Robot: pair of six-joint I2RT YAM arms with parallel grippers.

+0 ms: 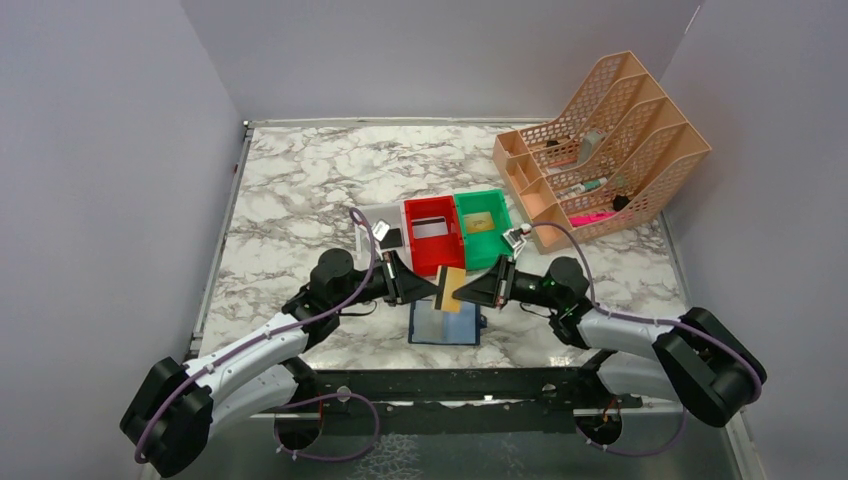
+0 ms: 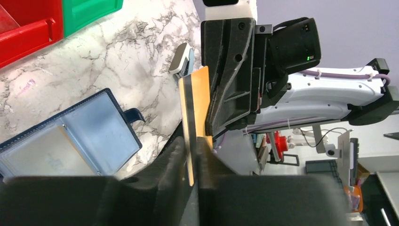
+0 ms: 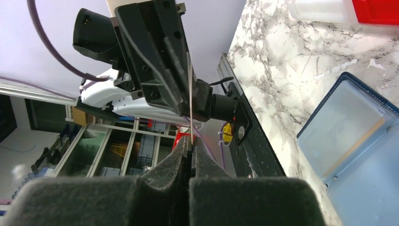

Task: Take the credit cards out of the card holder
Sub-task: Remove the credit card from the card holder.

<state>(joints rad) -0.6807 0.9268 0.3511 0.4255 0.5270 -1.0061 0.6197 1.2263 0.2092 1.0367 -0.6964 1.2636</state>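
The dark navy card holder (image 1: 445, 322) lies open on the marble, its pale blue inside up; it also shows in the left wrist view (image 2: 70, 136) and the right wrist view (image 3: 357, 136). A gold credit card (image 1: 451, 290) with a dark stripe is held on edge above it, between both grippers. My left gripper (image 1: 434, 288) is opening at one end of the card (image 2: 195, 108). My right gripper (image 1: 464, 292) is shut on the opposite end, where the card (image 3: 190, 103) shows edge-on. The two grippers face each other closely.
A white bin (image 1: 372, 222) holding a dark card, a red bin (image 1: 435, 262) holding a whitish card and a green bin (image 1: 482, 250) stand just behind the grippers. A peach mesh organiser (image 1: 600, 150) is at the back right. A small silver-blue object (image 2: 181, 59) lies near the holder.
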